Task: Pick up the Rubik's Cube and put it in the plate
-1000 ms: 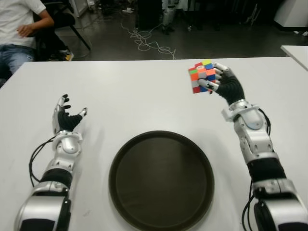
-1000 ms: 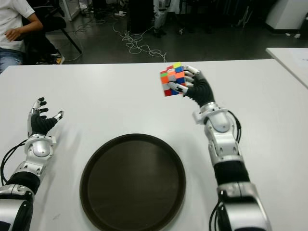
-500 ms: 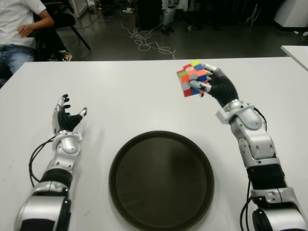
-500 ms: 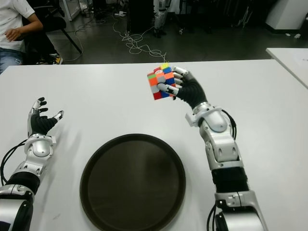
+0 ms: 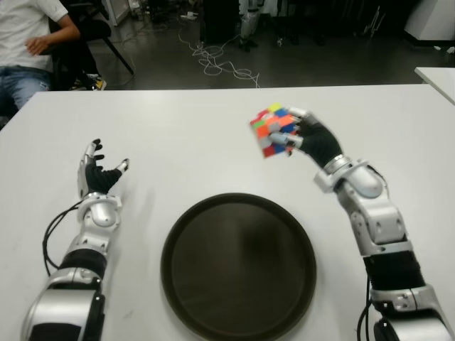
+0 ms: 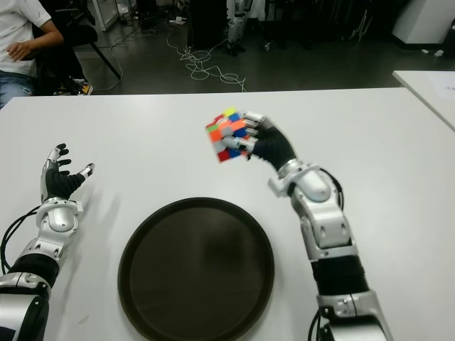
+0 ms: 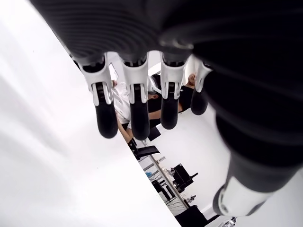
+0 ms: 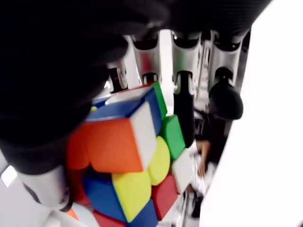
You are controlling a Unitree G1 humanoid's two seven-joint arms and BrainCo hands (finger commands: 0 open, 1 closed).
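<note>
A robotics lab: white table [image 5: 213, 135], dark floor with loose cables [image 5: 220, 64] at 12 o'clock, seated person [image 5: 28, 42] at 10 o'clock.

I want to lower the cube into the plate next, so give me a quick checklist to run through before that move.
1. Grip: right hand fingers are wrapped round the cube: ok.
2. Cube clear of the table: it is held in the air: ok.
3. Cube over the plate: it shows beyond the plate's far rim, not above it: not ok.
4. Plate free: nothing lies in it: ok.
5. Left hand out of the way: it shows left of the plate, open and holding nothing: ok.
6. Grip firmness: cannot tell.
</note>
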